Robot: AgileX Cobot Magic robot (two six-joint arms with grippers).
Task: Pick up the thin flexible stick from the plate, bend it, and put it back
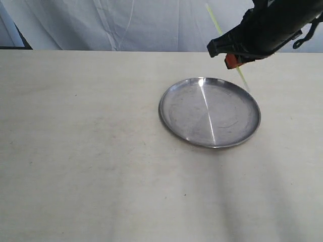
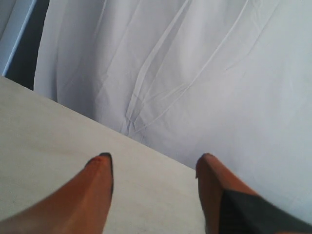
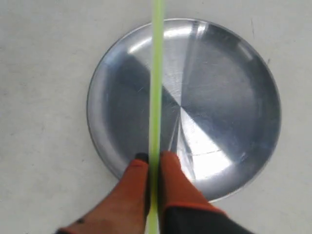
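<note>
My right tool (image 3: 155,163) is pinched shut on the thin flexible stick (image 3: 157,73). The two orange fingers (image 3: 131,187) are pressed flat against its sides. The stick is off the plate (image 3: 229,87) and in the air. It runs straight out past my fingertips across the plate's shiny floor, and a shorter piece trails back toward my wrist.

In the exterior view the right tool (image 1: 231,60) hangs over the part of the plate (image 1: 222,121) nearest the counter's far edge. The stick (image 1: 214,20) slants up away from it, and its lower tip comes down near the rim. I cannot tell whether that tip touches the metal. The plate lies on the counter (image 1: 75,151), nearer the far and right edges than the near left corner.

My left tool (image 2: 153,165) is half open and empty, looking over the counter's far edge at the white curtain.

I judge the stick to weigh almost nothing and to be springy rather than stiff. It looks smooth enough to swivel or slide in a narrow pinch. It should bow easily and flick back when let go. The place to take it is out on the long free length, well away from my right fingers. That leaves a clear span between the two grips to curve. Gripping close beside my right hold would kink it rather than bend it.
</note>
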